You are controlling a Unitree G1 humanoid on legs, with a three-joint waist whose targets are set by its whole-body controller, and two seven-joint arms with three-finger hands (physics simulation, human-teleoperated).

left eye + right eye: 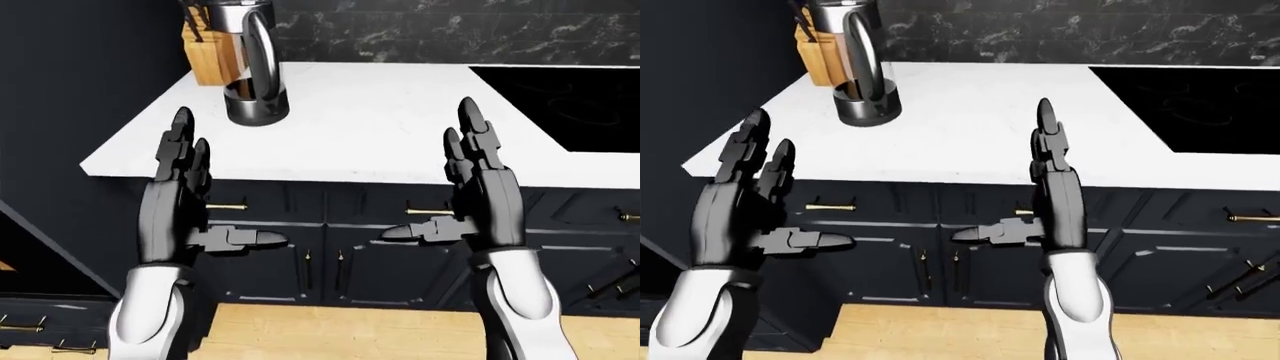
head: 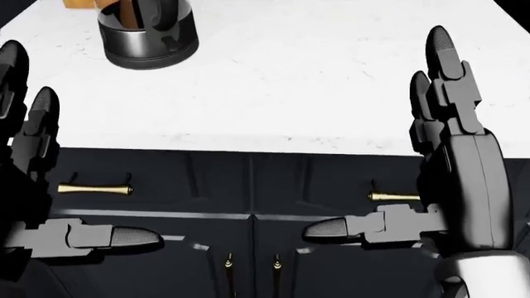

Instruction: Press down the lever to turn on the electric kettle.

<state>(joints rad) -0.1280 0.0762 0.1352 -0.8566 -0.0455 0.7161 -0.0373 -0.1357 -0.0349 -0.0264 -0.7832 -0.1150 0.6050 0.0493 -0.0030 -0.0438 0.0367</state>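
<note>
On the white counter (image 1: 400,120) stands a steel kettle (image 1: 252,67), top cropped.

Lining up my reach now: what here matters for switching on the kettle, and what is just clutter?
For the job:
kettle, top left of the counter
left hand, fingers open
right hand, fingers open
The lever is not clearly visible.

Just there:
knife block behind the kettle
stove at right
drawer handles
</note>
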